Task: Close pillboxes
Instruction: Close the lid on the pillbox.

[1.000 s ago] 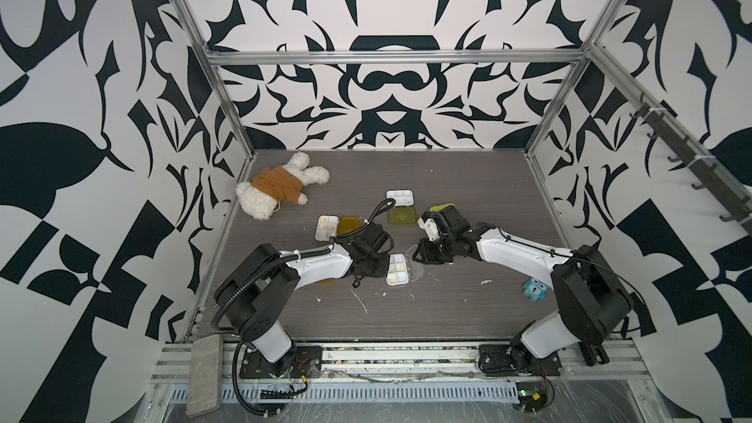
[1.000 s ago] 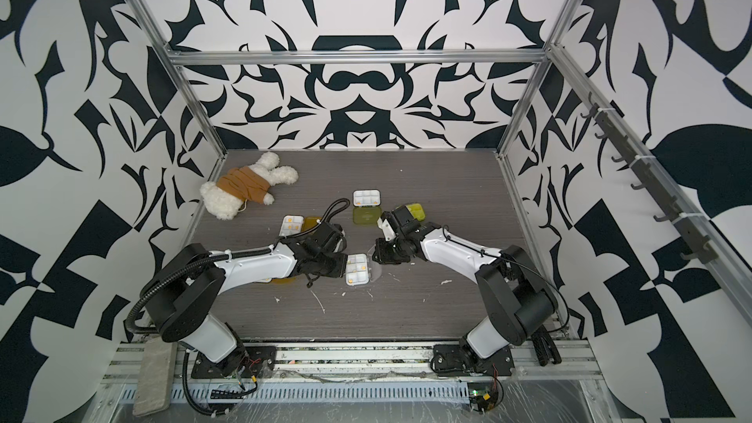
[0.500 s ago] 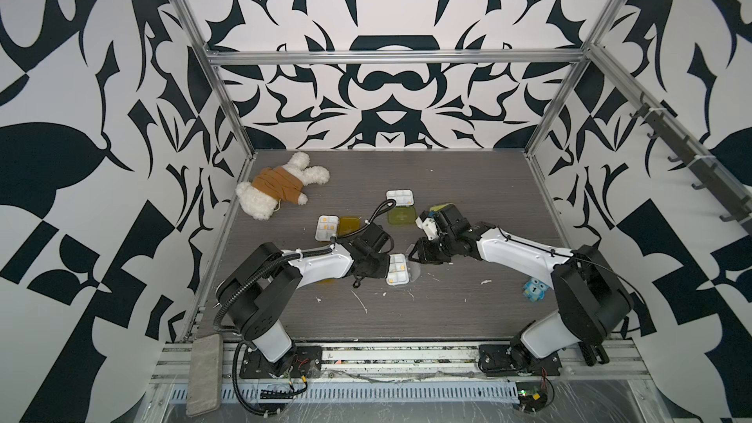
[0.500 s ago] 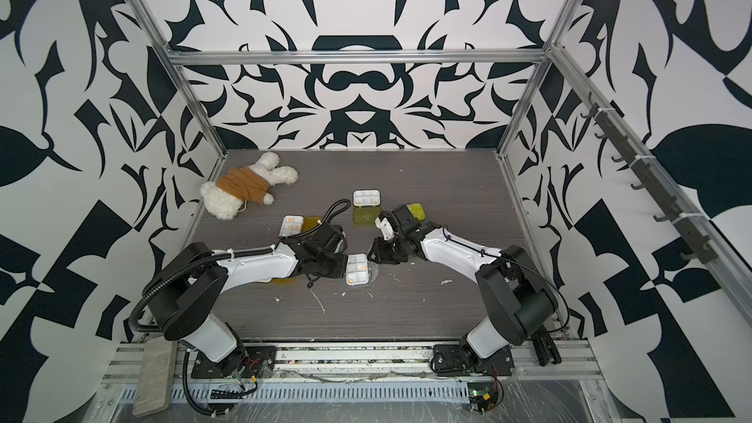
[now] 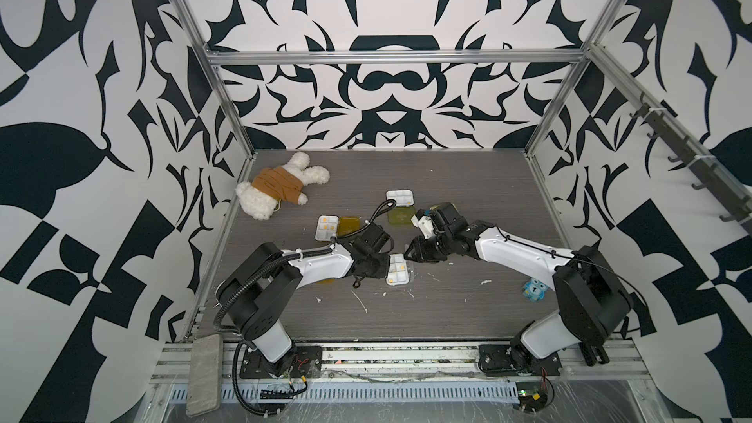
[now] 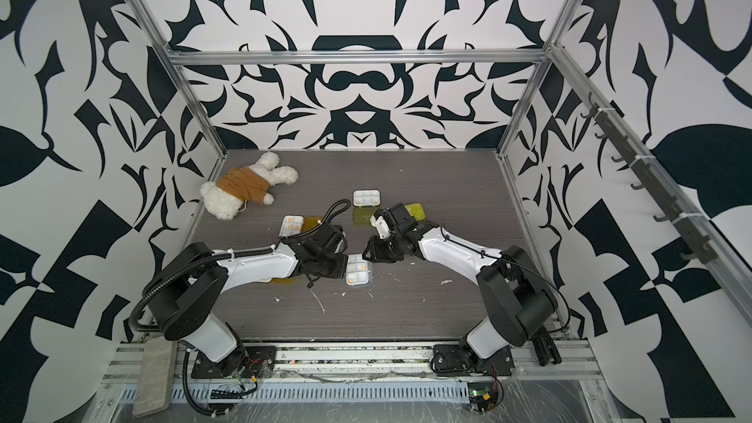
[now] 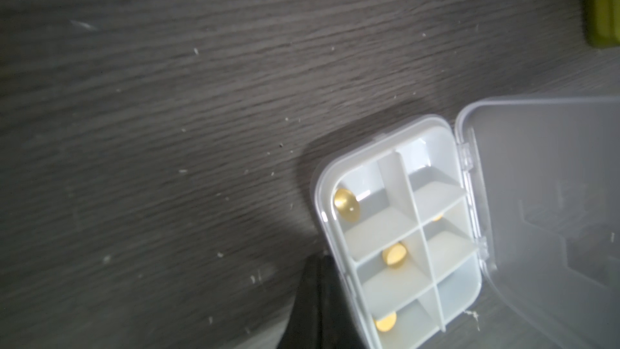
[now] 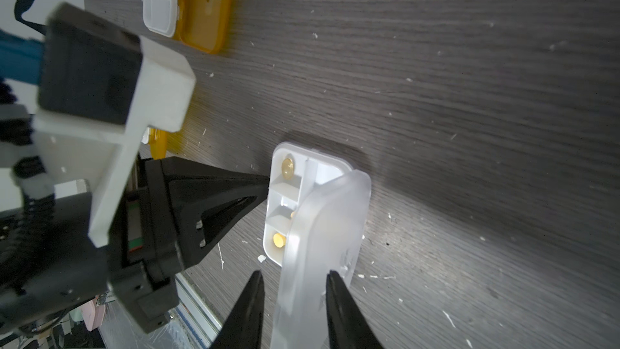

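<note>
counting five pillboxes in view, with the table (image 5: 447, 319) read as a clock face: 12 at the back wall, 6 at the arm bases. none is seen shut, two lie fully open, one is mid-closing and two cannot be judged. most of the task looks left to do.

item 1, clear pillbox (image 5: 398, 269): just on the 6 side of centre, between the arms. its white tray (image 7: 396, 229) sits flat, mouth up, with yellow pills (image 7: 347, 204) in several compartments. the long axis runs 12 to 6 and the hinge is on the 3 o'clock long edge. the clear lid (image 8: 322, 229) stands roughly upright on that hinge. i judge this one half done: the lid wants swinging over toward 9 and pressing home.

left gripper (image 8: 265, 181): closed tight and holding nothing, its tip set against the tray's 9 o'clock edge, seemingly as a brace.

right gripper (image 8: 293, 271): jaws narrowly apart, astride the clear lid's end. a sliver of table shows beside one finger, so i read it as guiding, not clamping.

item 2, amber pillbox (image 5: 327, 227): toward 10. it is open, its long axis runs 12 to 6, and its amber lid (image 5: 350, 226) lies flat on its 3 side.

item 3, yellow-green pillbox (image 5: 401, 197): toward 12. it is open, its long axis runs 9 to 3, and its green lid (image 5: 401, 216) lies flat on its 6 side.

item 4, second yellow-green pillbox (image 6: 416, 210): toward 1, mostly hidden behind the right arm. open or shut, cannot tell.

item 5, amber patch (image 5: 325, 280): toward 8, under the left arm. state and axis cannot be told.
</note>
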Motion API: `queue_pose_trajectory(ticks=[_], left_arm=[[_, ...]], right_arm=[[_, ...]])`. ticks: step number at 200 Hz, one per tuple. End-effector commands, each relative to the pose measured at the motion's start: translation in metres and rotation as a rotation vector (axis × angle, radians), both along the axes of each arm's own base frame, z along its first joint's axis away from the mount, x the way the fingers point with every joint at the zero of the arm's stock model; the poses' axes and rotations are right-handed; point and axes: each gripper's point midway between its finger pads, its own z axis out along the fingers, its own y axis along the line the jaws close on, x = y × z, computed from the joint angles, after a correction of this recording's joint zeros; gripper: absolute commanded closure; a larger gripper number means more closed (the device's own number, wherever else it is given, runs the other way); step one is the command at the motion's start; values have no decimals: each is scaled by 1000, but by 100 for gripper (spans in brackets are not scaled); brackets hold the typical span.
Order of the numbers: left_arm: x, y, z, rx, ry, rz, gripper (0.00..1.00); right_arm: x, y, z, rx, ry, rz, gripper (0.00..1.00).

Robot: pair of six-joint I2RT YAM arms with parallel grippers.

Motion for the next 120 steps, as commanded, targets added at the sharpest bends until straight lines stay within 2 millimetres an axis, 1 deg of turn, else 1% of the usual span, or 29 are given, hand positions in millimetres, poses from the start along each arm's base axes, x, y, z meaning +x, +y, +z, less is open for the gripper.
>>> queue_pose_trajectory(ticks=[1,11,44,67,87,120], left_arm=[[-3,-1,-2,-5,9,3,100],[-3,-1,-1,-8,6,5,100],[-3,0,0,-14,-1,9,100],[-4,2,1,-11,-5,13,100],[-5,5,6,-16,-17,21,100],[-6,17,18,0,-37,57,100]], right_arm=[[4,18,27,75,-42,20,67],[4,20,28,69,-45,23,67],[4,25,17,83,-12,25,70],[5,28,18,92,-20,20,70],[7,28,18,91,-25,16,70],[10,26,14,62,-26,11,71]])
